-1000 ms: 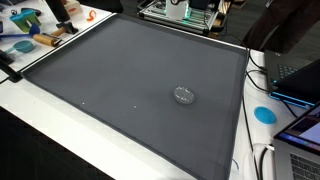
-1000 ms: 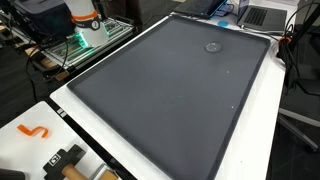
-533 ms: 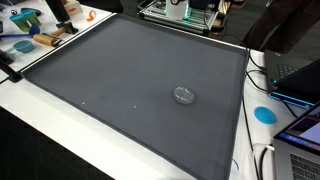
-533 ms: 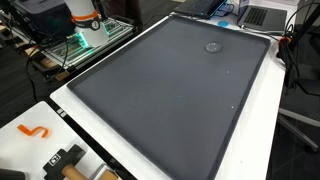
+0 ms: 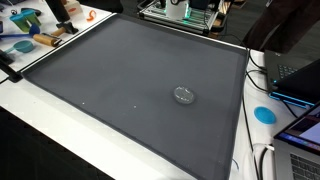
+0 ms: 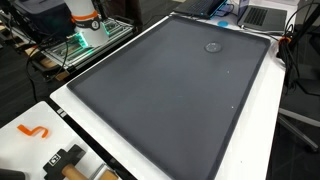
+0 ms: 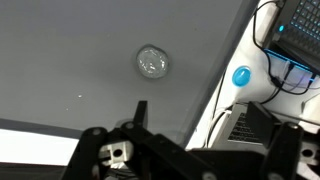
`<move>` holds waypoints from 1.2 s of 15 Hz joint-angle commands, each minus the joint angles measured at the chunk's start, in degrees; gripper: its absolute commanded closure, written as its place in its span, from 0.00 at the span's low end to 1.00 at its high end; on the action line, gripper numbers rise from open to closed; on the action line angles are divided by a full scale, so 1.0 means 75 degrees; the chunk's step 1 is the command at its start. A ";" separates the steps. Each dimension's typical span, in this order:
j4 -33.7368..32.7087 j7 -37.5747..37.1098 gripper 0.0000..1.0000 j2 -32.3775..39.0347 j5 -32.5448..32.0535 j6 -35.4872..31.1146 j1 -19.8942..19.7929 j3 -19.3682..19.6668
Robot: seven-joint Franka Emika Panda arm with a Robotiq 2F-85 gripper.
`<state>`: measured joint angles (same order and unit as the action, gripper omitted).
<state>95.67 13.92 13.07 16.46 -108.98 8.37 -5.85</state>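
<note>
Hovering pincer (image 7: 190, 162), jaws spread wide (gripping nothing), clear round dish (image 7: 152, 62) well apart on grey mat (image 7: 60, 60)

We see our tool (image 7: 190, 150) only in the wrist view, where it comes in from the bottom edge. Its jaws stand wide apart, with a dark finger (image 7: 97, 152) at each side of the frame, gripping nothing and pointing downward.

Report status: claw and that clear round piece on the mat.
Claw open, empty, above grey mat. Clear round piece lies apart, untouched. Only mat between them.
</note>
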 commanded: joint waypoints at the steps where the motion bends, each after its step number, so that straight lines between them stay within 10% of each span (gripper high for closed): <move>1: -0.0092 -0.0048 0.00 0.0144 -0.0129 -0.0073 -0.0109 -0.0206; 18: -0.0467 -0.1618 0.00 0.1353 -0.1192 -0.0630 0.0776 -0.0593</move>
<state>93.25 6.09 20.75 11.31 -112.53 12.50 -10.44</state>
